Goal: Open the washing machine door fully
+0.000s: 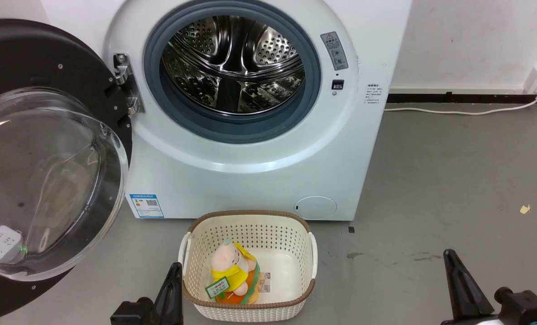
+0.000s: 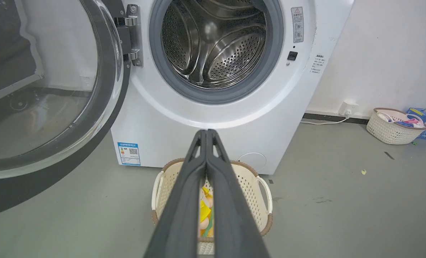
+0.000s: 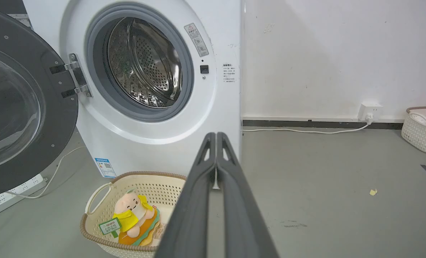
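Head view: left of the white machine (image 1: 250, 180), the washing machine door (image 1: 47, 58), glossy black around a bulging clear bowl, hangs swung wide on its metal hinge (image 1: 126, 83), seemingly fully open. Clenched on nothing are the left tool (image 2: 206, 132) and the right tool (image 3: 216, 134).

left gripper (image 2: 206, 133): long, dark grey, tapered | right gripper (image 3: 216, 135): identical

I see washing machine door (image 1: 47, 149) swung out left, drum (image 1: 234, 63) right of it, basket (image 1: 268, 232) before the drum, toy (image 1: 232, 271) inside basket.
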Tool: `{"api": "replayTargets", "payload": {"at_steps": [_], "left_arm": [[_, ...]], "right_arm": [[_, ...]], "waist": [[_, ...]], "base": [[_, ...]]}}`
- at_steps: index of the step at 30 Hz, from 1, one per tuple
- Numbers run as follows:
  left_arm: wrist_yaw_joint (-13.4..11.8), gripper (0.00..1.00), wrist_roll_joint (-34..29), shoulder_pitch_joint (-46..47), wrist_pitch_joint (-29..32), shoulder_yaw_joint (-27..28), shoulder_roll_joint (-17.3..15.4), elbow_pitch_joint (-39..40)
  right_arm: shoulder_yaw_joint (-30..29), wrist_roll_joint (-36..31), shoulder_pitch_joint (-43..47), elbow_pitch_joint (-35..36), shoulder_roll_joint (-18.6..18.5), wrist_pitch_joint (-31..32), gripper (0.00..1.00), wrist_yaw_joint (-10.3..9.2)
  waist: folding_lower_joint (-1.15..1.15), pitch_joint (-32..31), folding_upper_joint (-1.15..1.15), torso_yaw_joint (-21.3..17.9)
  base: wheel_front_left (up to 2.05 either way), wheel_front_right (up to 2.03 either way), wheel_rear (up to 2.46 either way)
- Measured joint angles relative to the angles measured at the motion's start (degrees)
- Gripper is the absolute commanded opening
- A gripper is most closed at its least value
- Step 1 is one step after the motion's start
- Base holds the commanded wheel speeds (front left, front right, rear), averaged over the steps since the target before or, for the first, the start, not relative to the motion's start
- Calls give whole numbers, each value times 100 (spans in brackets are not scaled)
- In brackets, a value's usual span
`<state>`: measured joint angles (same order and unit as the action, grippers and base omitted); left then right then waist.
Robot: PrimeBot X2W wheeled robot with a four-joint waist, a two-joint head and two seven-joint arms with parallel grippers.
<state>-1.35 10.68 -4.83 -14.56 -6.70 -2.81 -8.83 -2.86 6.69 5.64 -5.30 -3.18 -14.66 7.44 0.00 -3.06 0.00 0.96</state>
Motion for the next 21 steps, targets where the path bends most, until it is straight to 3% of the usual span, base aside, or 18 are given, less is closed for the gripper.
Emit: {"api": "replayTargets", "payload": {"at_steps": [21], "left_arm": [[10,0,-153,22,245,98,0,134]], "right_arm": [[38,-70,-28,56,0,252,0,0]], "waist": [[0,53,0,-17]], "base": [[0,0,0]]}}
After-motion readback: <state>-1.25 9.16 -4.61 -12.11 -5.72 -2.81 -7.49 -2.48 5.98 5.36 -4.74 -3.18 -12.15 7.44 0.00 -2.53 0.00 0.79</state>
